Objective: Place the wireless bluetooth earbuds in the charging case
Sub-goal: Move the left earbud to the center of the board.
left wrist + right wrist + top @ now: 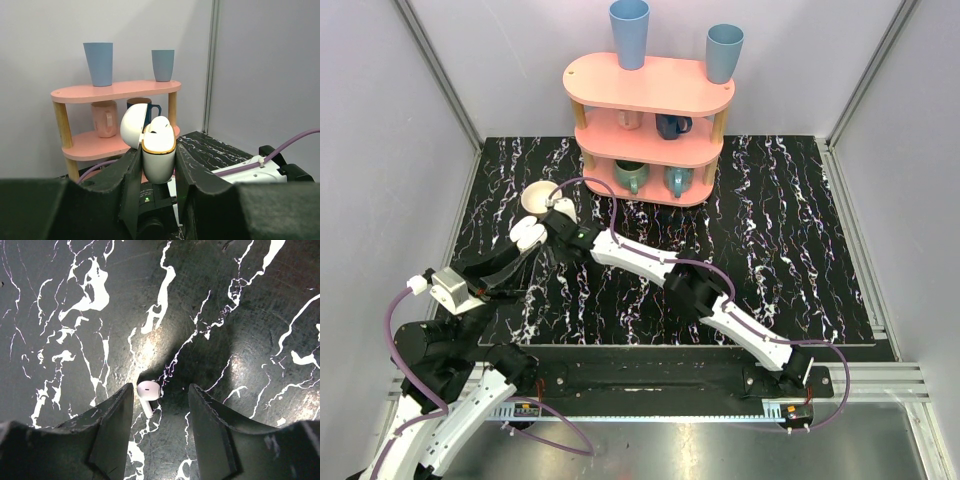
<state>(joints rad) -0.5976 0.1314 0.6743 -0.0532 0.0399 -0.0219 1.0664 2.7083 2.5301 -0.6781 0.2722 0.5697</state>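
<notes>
right wrist: end effector [160,395] astride earbud [147,391]

Pink 3-tier shelf [650,85] at back of black marbled surface [770,230]. 2 blue cups [629,33] on top, mugs [672,125] on lower tiers. Cream bowl [537,198] near shelf's left end.

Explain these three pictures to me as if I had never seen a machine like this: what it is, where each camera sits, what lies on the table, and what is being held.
These are two white-and-black robot arms bolted at the near edge of a black marbled table.

The overhead picture comes from a fixed camera above and behind them. The other two come from cameras on each wrist.

The left tool is clamped on a small white charging case with a gold rim, lid flipped open, one earbud seated inside.

The right tool, fingers apart, stands over a small white wireless earbud lying on the table between its fingers.

Also there: a round cream bowl and a pink three-tier shelf carrying blue tumblers and mugs.
</notes>
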